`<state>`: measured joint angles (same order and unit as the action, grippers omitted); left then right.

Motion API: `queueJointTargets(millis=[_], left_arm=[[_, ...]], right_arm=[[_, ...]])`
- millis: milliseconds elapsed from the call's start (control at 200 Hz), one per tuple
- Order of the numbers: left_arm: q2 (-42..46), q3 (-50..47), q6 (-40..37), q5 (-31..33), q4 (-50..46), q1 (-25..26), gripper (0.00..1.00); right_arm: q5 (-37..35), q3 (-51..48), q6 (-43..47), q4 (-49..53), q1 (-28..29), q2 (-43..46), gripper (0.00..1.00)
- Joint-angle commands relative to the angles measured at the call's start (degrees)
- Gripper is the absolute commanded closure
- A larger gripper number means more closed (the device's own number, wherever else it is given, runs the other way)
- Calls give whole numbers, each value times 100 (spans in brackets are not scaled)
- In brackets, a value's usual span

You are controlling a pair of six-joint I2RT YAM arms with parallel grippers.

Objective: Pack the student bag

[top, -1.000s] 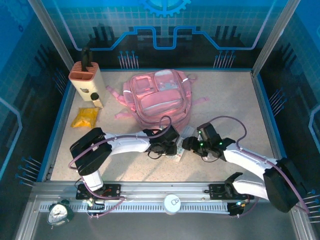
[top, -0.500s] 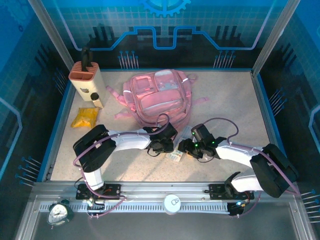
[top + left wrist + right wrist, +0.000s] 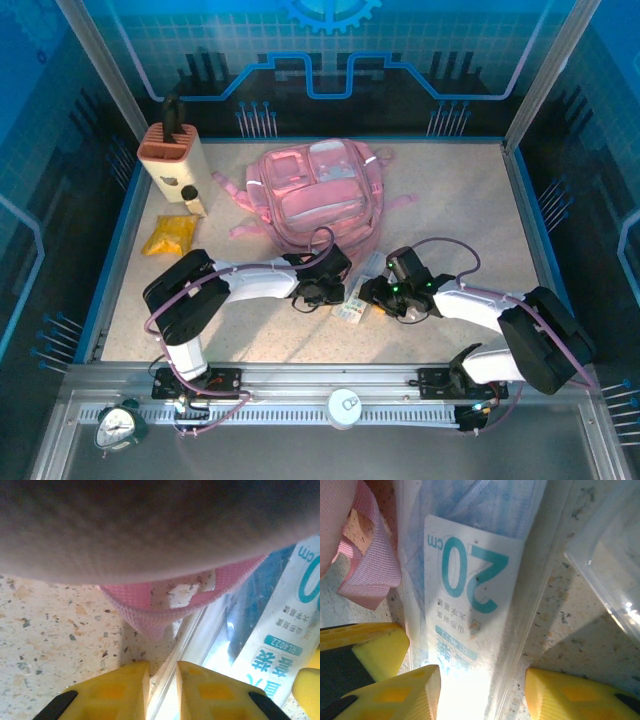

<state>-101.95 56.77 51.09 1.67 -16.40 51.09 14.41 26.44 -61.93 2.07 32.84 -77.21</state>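
The student bag [image 3: 320,195], a soft pink backpack, lies flat at mid-table. A ruler in a clear sleeve printed "20 cm" [image 3: 352,305] lies on the table by the bag's near edge. My left gripper [image 3: 335,293] comes in from the left. In the left wrist view its jaws [image 3: 162,680] stand a narrow gap apart over the sleeve's clear edge [image 3: 270,645], below a pink strap [image 3: 150,615]. My right gripper [image 3: 372,295] faces it from the right. Its jaws [image 3: 482,690] are open and straddle the sleeve [image 3: 470,580] without clamping it.
A tan knife block [image 3: 172,160] stands at the back left, with a small bottle [image 3: 192,200] and a yellow packet [image 3: 170,235] beside it. Another clear plastic piece [image 3: 605,575] lies right of the ruler. An alarm clock [image 3: 120,425] sits on the front rail.
Both grippers' jaws have narrowed. The right arm shifted slightly left beside the ruler sleeve. The left gripper edged slightly away from the sleeve.
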Motion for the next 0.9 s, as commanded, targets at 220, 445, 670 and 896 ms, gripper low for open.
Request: queueJointTargets(millis=[220,445,670,896], left_arm=[[-9,-149,59,-753,466,60,79],[-35,-289,94,-853,706,50,81],[40,-343,121,-796,720,42,82],[186,-338,91,-731,687,42,82]], right_arm=[[661,-59,-71,-1481,53,-202,56],[649,-59,-3,-1385,19,-137,59],[654,-35,60,-1269,-35,-67,67],[425,-46,195,-811,-67,217,80]])
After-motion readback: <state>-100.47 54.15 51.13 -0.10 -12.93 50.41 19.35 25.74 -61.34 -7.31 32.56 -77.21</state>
